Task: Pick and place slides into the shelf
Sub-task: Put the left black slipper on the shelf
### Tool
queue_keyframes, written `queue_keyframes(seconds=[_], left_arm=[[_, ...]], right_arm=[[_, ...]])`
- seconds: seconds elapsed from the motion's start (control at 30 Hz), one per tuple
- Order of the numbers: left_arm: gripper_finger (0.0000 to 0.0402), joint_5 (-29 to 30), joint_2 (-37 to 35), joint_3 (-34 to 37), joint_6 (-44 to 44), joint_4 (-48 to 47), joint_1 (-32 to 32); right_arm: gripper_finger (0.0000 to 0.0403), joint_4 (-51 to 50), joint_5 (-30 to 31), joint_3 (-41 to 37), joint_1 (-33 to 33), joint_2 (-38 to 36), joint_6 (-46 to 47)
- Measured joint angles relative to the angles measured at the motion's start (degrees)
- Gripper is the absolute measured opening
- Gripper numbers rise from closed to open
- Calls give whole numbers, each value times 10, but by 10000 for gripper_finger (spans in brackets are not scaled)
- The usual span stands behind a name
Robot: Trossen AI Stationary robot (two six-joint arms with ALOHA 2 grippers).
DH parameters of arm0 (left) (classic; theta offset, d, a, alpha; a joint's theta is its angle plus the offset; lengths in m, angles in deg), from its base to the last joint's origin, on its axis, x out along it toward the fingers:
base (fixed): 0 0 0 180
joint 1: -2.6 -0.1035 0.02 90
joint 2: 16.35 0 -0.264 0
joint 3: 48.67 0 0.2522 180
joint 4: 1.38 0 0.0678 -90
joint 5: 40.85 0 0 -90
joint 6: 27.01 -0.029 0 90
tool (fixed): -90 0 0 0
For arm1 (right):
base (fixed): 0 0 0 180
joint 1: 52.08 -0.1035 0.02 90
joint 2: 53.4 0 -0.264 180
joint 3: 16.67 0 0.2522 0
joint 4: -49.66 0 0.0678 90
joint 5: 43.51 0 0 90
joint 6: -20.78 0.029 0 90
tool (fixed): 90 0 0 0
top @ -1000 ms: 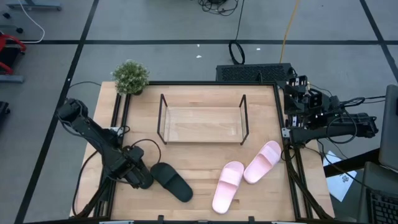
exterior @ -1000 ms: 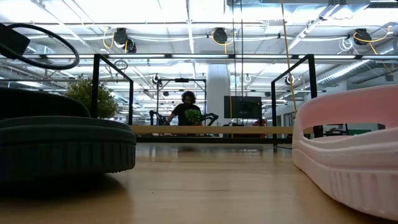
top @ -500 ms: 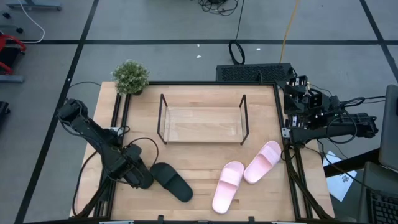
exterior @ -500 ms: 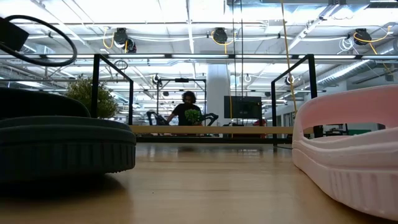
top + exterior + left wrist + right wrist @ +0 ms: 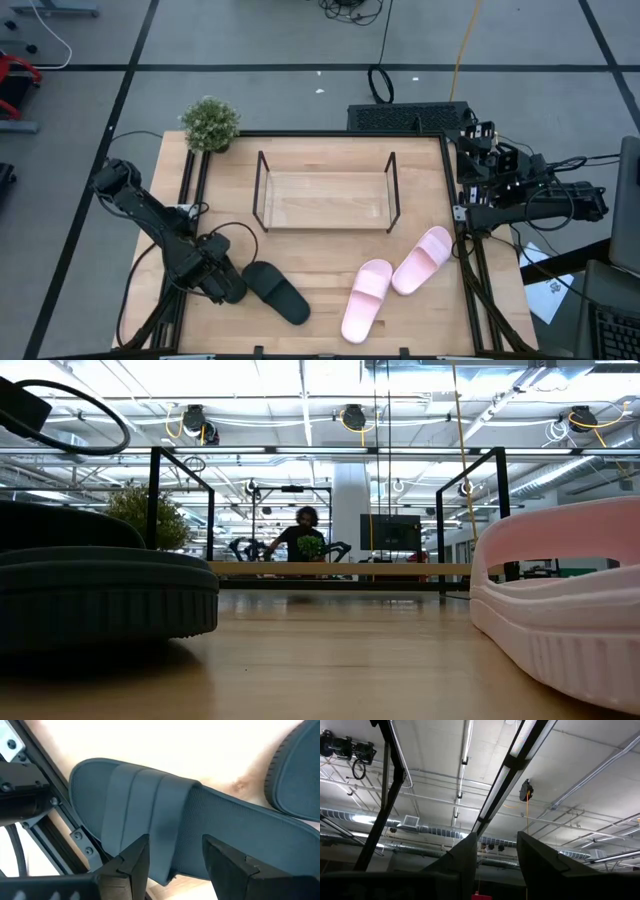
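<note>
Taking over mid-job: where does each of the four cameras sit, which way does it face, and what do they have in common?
High: overhead, straight down on table, shelf, both arms.
Low: at tabletop height, level across; part of left arm at upper left, a person far behind.
Left wrist: over black slide, left gripper open around its strap.
Right wrist: aimed at ceiling, right gripper fingers apart, parked at the table's right edge.
Shared: high, low and left wrist show the black slide; high and low show pink slides.

Shelf [image 5: 325, 201] at table [image 5: 330, 305] rear — slides [image 5: 395, 280] before it, plant [image 5: 210, 123] at rear-left corner
</note>
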Motion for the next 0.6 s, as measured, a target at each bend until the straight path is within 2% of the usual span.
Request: queue_keyframes(seconds=[0.23,0.6], left_arm=[[177,0,5,0,-2,-2,0],[177,-26,63,0,-17,-2,-1]], right_arm=[[128,0,0,0,0,0,0],[128,0,0,0,0,0,0]])
